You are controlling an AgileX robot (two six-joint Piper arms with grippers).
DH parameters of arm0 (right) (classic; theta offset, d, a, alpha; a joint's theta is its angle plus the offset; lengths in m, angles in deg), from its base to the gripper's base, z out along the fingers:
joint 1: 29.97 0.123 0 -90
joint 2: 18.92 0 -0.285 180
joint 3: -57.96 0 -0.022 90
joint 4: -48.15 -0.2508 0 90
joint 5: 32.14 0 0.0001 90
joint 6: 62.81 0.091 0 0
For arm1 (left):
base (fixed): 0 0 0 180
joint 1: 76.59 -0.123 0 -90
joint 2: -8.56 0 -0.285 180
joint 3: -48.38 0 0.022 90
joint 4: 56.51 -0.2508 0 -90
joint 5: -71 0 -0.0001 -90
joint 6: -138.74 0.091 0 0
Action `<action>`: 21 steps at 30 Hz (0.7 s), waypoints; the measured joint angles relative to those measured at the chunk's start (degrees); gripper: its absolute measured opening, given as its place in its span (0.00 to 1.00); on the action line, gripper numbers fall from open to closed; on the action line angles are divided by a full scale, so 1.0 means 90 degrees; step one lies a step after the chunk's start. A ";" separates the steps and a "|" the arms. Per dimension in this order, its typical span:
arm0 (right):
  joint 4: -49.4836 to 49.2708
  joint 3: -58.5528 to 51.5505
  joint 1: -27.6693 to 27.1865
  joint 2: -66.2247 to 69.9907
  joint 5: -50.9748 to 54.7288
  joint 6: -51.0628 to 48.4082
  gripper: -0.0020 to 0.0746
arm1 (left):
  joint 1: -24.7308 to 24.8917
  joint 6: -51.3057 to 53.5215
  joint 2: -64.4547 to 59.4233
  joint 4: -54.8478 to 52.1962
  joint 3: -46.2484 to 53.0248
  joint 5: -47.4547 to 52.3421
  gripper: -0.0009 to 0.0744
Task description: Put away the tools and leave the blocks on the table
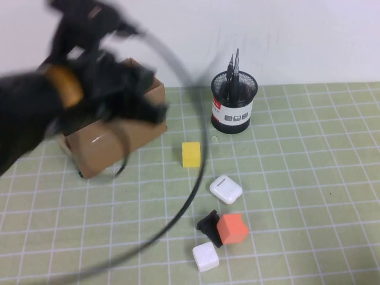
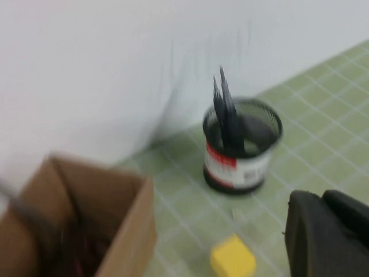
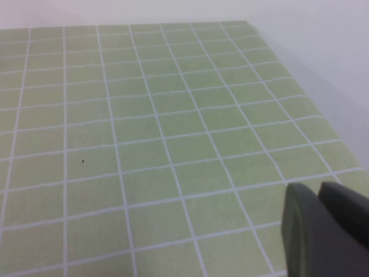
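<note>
Two black tools, a thicker one and a thin rod [image 1: 234, 74], stand upright in a black mesh cup [image 1: 234, 104], also in the left wrist view [image 2: 242, 147]. The scissors are not clearly in view; a blurred red-dark smear [image 2: 78, 257] lies inside the cardboard box [image 1: 113, 139]. A yellow block [image 1: 191, 154], two white blocks [image 1: 225, 189] [image 1: 205, 256], an orange block [image 1: 233, 228] and a black chunk [image 1: 208, 226] lie on the table [image 1: 297, 178]. My left gripper [image 1: 148, 110] is blurred above the box, its jaws together and empty [image 2: 323, 199]. My right gripper [image 3: 320, 190] is shut over bare table.
A black cable [image 1: 199, 154] from the left arm loops across the table past the yellow block. The white wall runs along the back. The table's far edge and corner show in the right wrist view [image 3: 271, 40].
</note>
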 joint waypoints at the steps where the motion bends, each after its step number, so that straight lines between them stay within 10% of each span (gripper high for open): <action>1: 0.0000 0.0000 0.0000 0.0000 0.0000 0.0000 0.02 | 0.0000 -0.0041 0.0282 0.0000 0.0295 -0.0041 0.01; 21: 0.0000 0.0000 0.0000 0.0000 0.0000 0.0000 0.02 | 0.0000 -0.0166 0.6550 0.0000 0.2928 0.0162 0.01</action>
